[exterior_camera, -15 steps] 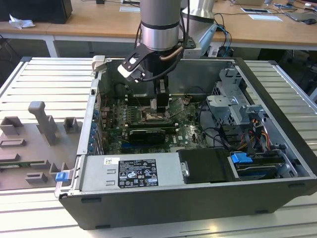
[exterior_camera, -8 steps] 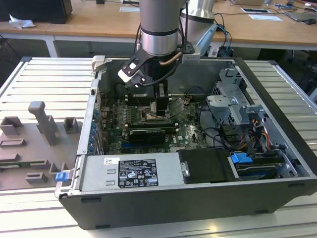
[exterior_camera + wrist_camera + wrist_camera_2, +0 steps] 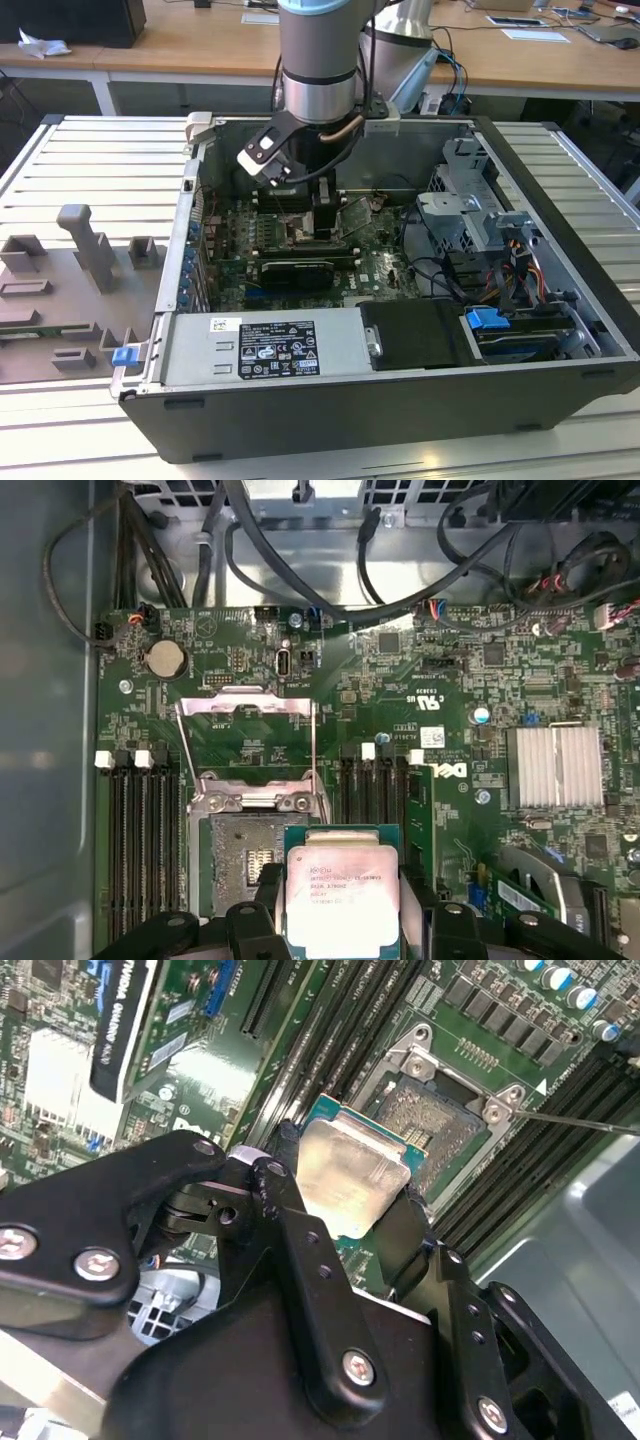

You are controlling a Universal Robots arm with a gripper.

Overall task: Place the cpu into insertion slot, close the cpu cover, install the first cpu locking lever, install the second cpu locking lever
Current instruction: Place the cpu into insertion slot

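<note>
My gripper (image 3: 348,1192) is shut on the cpu (image 3: 352,1168), a flat square chip with a pale silvery face and a green edge, pinched between the two black fingers (image 3: 290,1210). In the first wrist view the cpu (image 3: 343,892) hangs just above the board, beside the insertion slot (image 3: 248,865) and overlapping one of its edges. The insertion slot (image 3: 440,1125) lies bare, with a dark pin field inside a silver rim. The cpu cover (image 3: 246,708) is swung open, away from the slot. In the exterior view the gripper (image 3: 325,222) reaches down into the open computer case.
Long black memory slots (image 3: 140,850) flank the socket on both sides. A black graphics card (image 3: 295,272) and a ribbed heat sink (image 3: 555,765) lie nearby. Cables (image 3: 300,570) cross the far case wall. A drive cage (image 3: 470,215) and power supply (image 3: 270,345) crowd the case.
</note>
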